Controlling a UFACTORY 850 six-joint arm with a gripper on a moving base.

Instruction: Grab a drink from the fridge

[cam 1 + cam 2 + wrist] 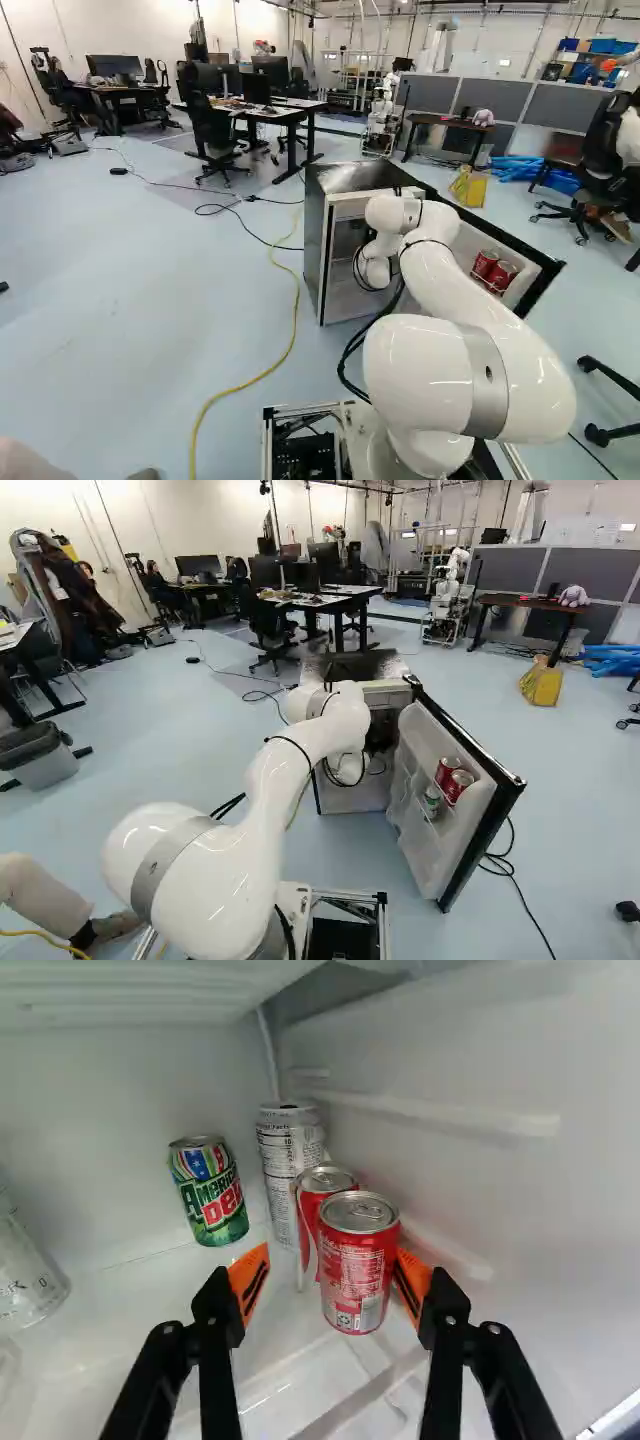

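One pad [240,1272] clear of red can [357,1260]

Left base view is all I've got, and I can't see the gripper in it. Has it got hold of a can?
Observer: No. In the wrist view the gripper is open, with the front red soda can between its fingers and one finger well clear of it.
Operator: Okay, and what's just behind that can?
Observer: A second red soda can, close behind the first.
Operator: I can see two red cans in the fridge door. Anything else in there?
Observer: Yes, the right base view also shows a green-and-white container beside them.
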